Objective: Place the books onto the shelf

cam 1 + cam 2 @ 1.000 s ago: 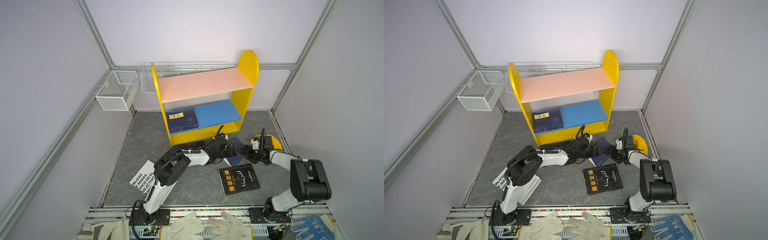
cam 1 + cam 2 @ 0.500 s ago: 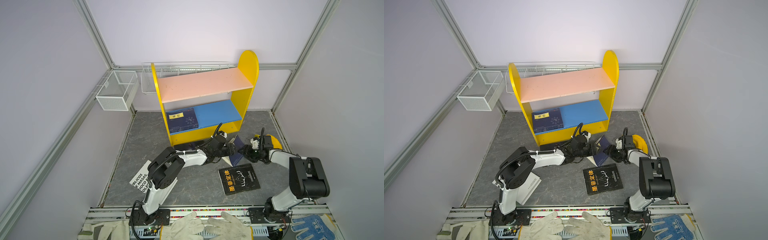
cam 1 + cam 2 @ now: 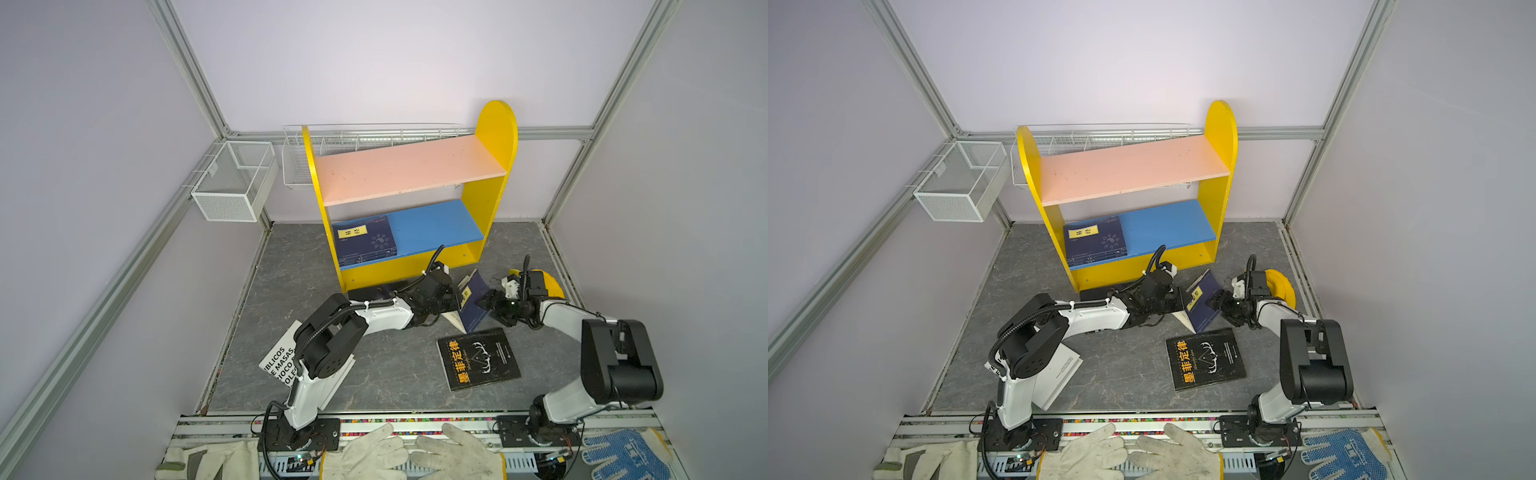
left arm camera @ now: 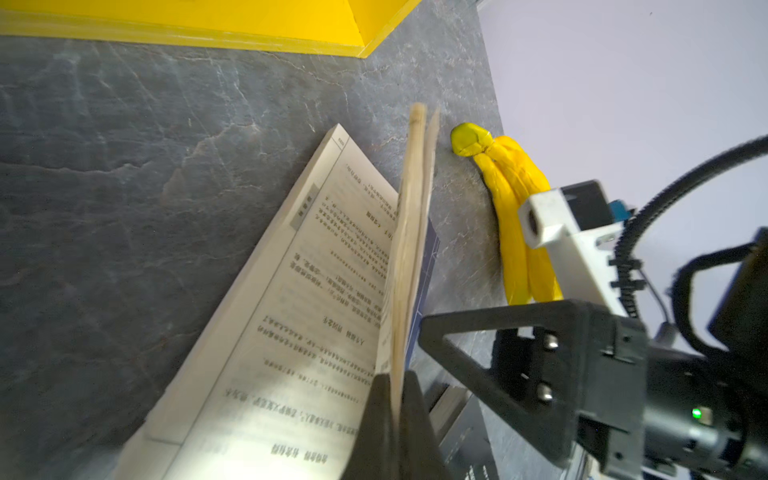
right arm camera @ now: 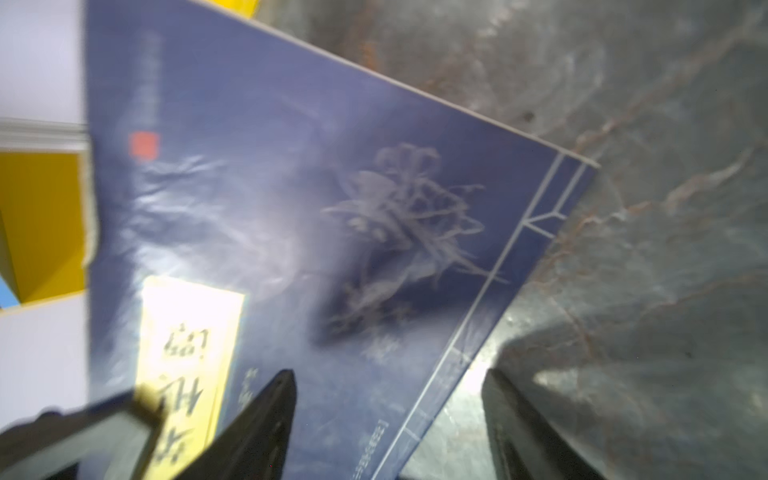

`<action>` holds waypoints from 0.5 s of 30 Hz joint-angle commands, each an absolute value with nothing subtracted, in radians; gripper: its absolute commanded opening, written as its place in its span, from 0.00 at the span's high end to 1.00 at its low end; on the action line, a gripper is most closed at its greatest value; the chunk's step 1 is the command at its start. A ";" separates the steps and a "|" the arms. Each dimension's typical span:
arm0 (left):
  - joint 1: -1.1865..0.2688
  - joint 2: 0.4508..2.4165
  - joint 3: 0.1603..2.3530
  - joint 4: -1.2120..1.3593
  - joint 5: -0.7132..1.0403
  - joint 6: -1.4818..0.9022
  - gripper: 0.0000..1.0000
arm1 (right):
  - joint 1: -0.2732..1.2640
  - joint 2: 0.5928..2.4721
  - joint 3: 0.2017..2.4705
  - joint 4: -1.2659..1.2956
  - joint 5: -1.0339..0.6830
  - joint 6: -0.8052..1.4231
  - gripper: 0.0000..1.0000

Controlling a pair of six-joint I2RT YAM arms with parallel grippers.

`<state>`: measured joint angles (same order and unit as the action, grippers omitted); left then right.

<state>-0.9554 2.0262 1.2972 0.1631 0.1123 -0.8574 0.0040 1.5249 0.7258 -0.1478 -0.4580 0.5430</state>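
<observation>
Lilac walls (image 3: pixel 374 62) are enclosing the grey marbled table (image 3: pixel 386 374); left end effector (image 4: pixel 392 399) is pinching the navy book (image 3: pixel 478 296) at the shelf's (image 3: pixel 409 174) five o'clock, right end effector (image 5: pixel 388 374) standing open.

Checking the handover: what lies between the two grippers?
The navy-blue book, standing tilted, pinched by the left gripper; the right gripper open at its cover, in both top views.
</observation>
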 commanded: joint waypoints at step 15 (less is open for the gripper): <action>-0.751 1.888 1.333 0.203 0.594 -0.924 1.00 | -0.077 1.411 0.766 -0.150 -0.704 0.451 0.05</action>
<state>-0.7696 1.9457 1.3178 0.1272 0.4595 -0.8692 -0.0540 1.3972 0.7906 -0.1749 -0.6273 0.4458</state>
